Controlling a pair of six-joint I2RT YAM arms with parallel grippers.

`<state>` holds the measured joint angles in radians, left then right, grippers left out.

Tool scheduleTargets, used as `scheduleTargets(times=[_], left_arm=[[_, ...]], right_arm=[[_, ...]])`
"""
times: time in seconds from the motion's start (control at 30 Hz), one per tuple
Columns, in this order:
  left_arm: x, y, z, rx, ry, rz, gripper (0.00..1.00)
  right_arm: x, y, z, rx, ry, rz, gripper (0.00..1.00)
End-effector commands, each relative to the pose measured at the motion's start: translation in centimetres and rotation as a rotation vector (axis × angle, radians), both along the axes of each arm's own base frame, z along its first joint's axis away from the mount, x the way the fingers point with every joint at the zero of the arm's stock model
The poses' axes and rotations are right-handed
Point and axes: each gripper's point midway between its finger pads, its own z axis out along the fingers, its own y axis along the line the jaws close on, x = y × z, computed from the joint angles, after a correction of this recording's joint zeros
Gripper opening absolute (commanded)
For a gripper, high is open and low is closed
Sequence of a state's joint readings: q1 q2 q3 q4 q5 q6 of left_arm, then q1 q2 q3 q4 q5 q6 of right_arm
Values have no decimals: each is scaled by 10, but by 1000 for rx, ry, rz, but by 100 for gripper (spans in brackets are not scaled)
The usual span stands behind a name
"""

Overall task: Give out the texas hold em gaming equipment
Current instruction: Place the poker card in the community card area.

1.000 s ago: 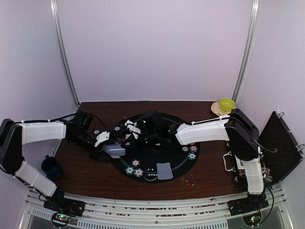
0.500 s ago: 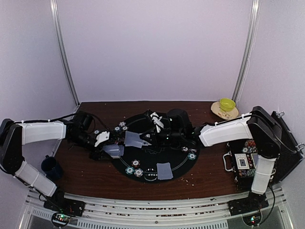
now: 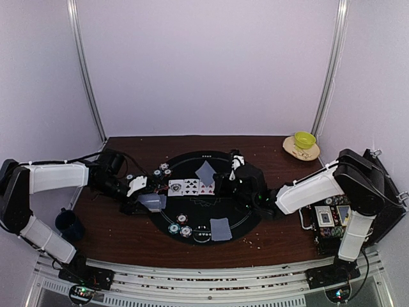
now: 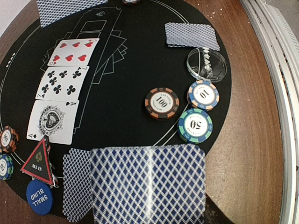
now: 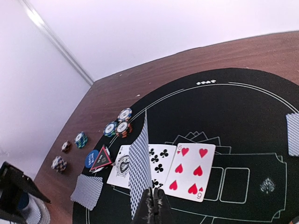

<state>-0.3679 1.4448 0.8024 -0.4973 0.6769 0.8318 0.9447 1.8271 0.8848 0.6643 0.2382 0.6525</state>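
Observation:
My left gripper [image 3: 148, 199] holds a grey-blue-backed deck of cards [image 4: 147, 184] over the left edge of the black mat [image 3: 239, 217]; the deck hides its fingers. My right gripper [image 5: 154, 204] is shut on one face-down card [image 5: 140, 168], tilted up above three face-up cards [image 3: 190, 187]: ace of spades [image 4: 53, 120], seven of clubs [image 4: 63, 84], six of hearts [image 4: 74, 51]. Three chips [image 4: 161, 102] lie by a clear disc [image 4: 206, 64]. A red triangle marker [image 4: 38, 161] and a blue button disc [image 4: 39, 197] lie by the ace.
Face-down pairs lie at the mat's near edge [image 3: 220, 228] and left side [image 5: 87, 191]. More chips [image 5: 119, 123] sit at the mat's far left, others [image 5: 81, 139] on the wood. A yellow-green bowl [image 3: 305, 139] is far right, a dark mug [image 3: 67, 224] near left, an open chip case [image 3: 329, 220] right.
My right gripper drew one card off the left gripper's deck and pulled back to the right, lifting it over the mat centre. The three face-up cards came into view. The left arm stayed still.

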Motion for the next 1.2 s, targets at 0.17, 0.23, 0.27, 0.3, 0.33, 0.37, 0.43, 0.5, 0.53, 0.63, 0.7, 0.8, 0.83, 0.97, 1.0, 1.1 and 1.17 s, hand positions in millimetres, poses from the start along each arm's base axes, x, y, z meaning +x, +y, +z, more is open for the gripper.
scheduleTargets(times=[0.17,0.23,0.27,0.3,0.33,0.37,0.43,0.5,0.53,0.63,0.7,0.8,0.83,0.97,1.0,1.1,1.17], left_arm=[[4,-6,11,-34,-31,-10,53],[4,-6,11,-34,-30,-10,53],[4,-6,11,-34,-31,-10,53],[4,-6,11,-35,-31,-10,53],[4,-6,11,-34,-31,-9,53],[4,-6,11,-34,-31,-10,53],[4,-6,11,-33,-31,-9,53],[4,-6,10,-33,-30,-9,53],[4,-5,10,-32,-30,-7,53],[4,-6,10,-33,-31,-10,53],[4,-6,10,-33,-31,-9,53],[4,-6,11,-32,-35,-9,53],[4,-5,11,-32,-34,-9,53],[4,-6,12,-33,-36,-9,53],[4,-5,12,-33,-37,-10,53],[4,-6,12,-33,-37,-9,53],[4,-5,11,-32,-38,-10,53]], right_arm=[[9,-53,-40,110,43,-428,0],[9,-58,-46,105,43,-468,0],[9,-60,-50,98,49,-481,0],[10,-61,-52,92,50,-491,0],[11,-62,-56,77,54,-504,0],[11,-63,-59,69,58,-516,0],[13,-61,-61,56,56,-521,0],[15,-58,-65,30,64,-522,0],[17,-56,-66,25,67,-522,0],[20,-49,-71,16,74,-515,0],[22,-45,-73,9,78,-510,0],[26,-41,-79,-4,91,-506,0],[27,-40,-81,-7,96,-503,0],[28,-39,-87,-14,108,-499,0],[29,-39,-88,-16,113,-497,0],[31,-35,-92,-26,122,-487,0],[31,-32,-95,-29,130,-475,3]])
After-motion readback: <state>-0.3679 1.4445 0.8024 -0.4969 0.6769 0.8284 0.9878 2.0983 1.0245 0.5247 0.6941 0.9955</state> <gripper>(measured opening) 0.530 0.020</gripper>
